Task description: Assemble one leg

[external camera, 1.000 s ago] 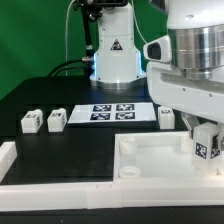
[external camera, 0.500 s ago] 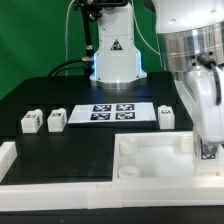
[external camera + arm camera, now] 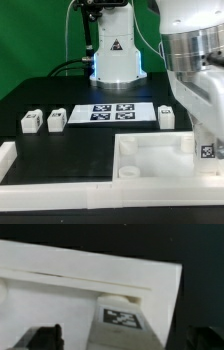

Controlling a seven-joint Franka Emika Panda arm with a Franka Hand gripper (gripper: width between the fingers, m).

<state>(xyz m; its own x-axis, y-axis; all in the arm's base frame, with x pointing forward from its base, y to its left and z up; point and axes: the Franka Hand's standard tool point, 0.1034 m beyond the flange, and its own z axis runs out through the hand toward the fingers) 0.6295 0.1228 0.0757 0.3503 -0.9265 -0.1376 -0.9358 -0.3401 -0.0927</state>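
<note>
My gripper point(image 3: 207, 152) is open around a leg point(image 3: 206, 148), a small white block with a black-and-white tag, standing at the near right corner of the large white tray point(image 3: 150, 158). In the wrist view the leg point(image 3: 122, 319) stands between my dark fingers point(image 3: 45, 336), its upper end against the tray's corner point(image 3: 60, 286); my fingers are clear of it on both sides. Three more legs lie on the black table: two at the exterior view's left point(image 3: 31, 122) point(image 3: 56, 119) and one right of the marker board point(image 3: 166, 116).
The marker board point(image 3: 113, 111) lies flat on the table behind the tray. The arm's base point(image 3: 115, 60) stands behind it. A white raised rail point(image 3: 10, 160) runs along the front and the exterior view's left.
My wrist has turned about the leg, and the leg has stayed in place at the tray's corner. The loose legs have not moved.
</note>
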